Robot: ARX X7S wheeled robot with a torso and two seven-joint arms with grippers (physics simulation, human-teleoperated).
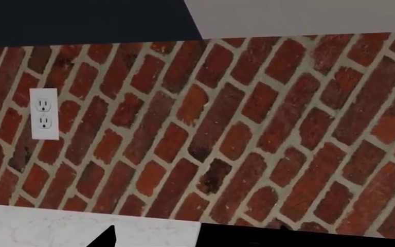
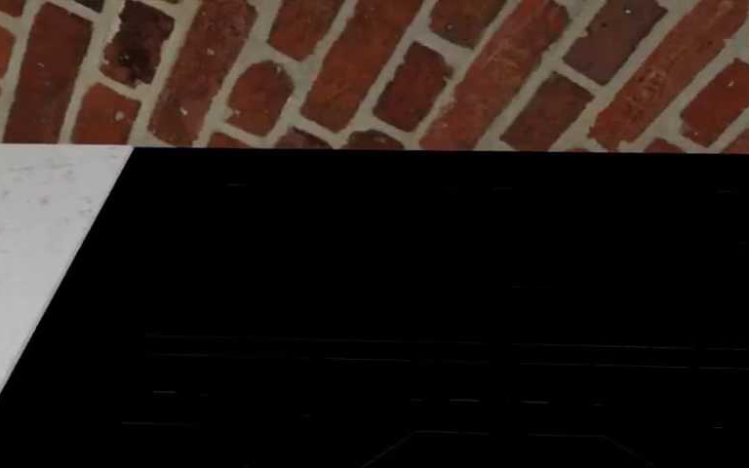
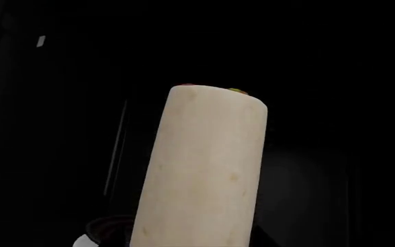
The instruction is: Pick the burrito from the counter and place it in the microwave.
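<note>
Smooth pale-beige burrito (image 3: 204, 170) with faint tan flecks, slivers of red and green at its far end, close under the right wrist camera amid darkness; claw states indiscernible.

Your right wrist camera is filled by the burrito (image 3: 204, 170), a smooth beige tortilla roll with a few faint darker flecks on its skin. It runs lengthwise away from the lens, so you look along its side toward the far cut end, where only a sliver of red and a sliver of yellow-green filling peek over the rim. Everything around the burrito is nearly black. Beside the roll a thin pale vertical line (image 3: 117, 149) shows in the dark, and farther off on that same side sits a small grey rectangle (image 3: 41, 40). The gripper's fingers cannot be made out, so you cannot tell how they stand.
</note>
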